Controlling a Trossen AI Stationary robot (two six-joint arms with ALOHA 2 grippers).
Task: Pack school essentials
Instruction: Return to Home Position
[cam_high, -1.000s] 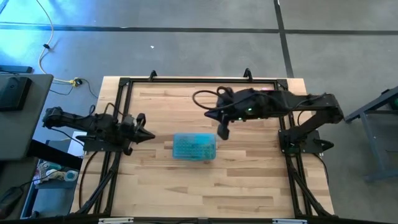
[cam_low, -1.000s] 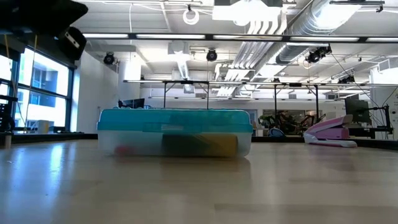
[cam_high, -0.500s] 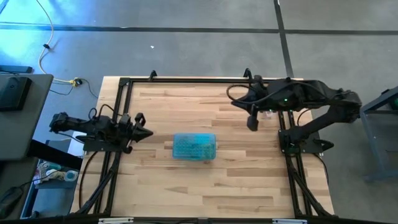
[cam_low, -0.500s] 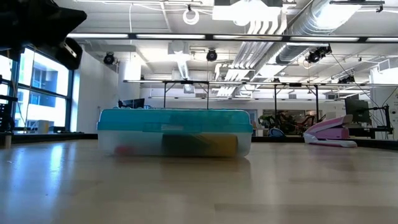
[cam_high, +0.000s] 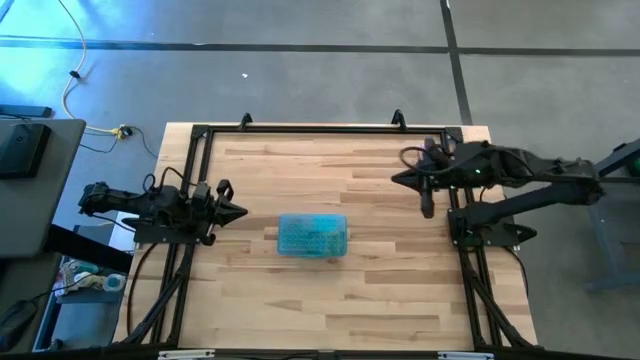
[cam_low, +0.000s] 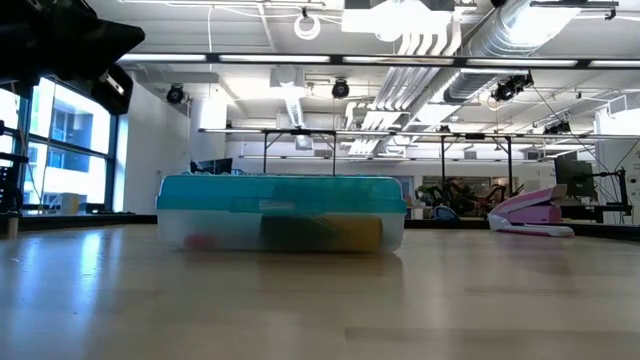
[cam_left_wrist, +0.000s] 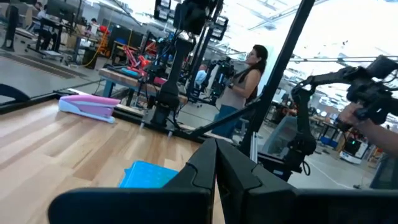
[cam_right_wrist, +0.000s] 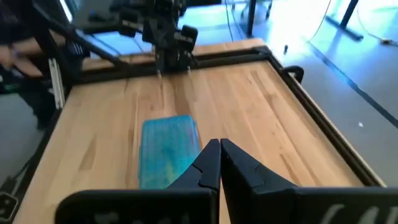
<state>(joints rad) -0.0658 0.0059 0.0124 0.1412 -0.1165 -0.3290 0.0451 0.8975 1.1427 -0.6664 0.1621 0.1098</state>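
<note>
A clear plastic box with a teal lid (cam_high: 313, 236) rests on its base mid-table, lid on. Through its wall in the low view (cam_low: 280, 212) I see stationery inside: a small red piece (cam_low: 200, 240), a dark piece (cam_low: 290, 234) and a yellow-green piece (cam_low: 355, 235). My left gripper (cam_high: 237, 212) is shut and empty, left of the box and pointing at it; the box shows in its wrist view (cam_left_wrist: 146, 175). My right gripper (cam_high: 428, 207) is shut and empty, well right of the box near the table's right edge; the box shows in its wrist view (cam_right_wrist: 168, 149).
A pink bar-shaped stapler (cam_low: 530, 215) lies near the table's far right corner and also shows in the left wrist view (cam_left_wrist: 87, 106). A black frame (cam_high: 300, 128) borders the table. A person (cam_left_wrist: 245, 81) stands beyond the table. Bare wood lies in front of the box.
My right gripper has drawn back from just right of the box toward the table's right edge, staying shut and empty. The box has not moved.
</note>
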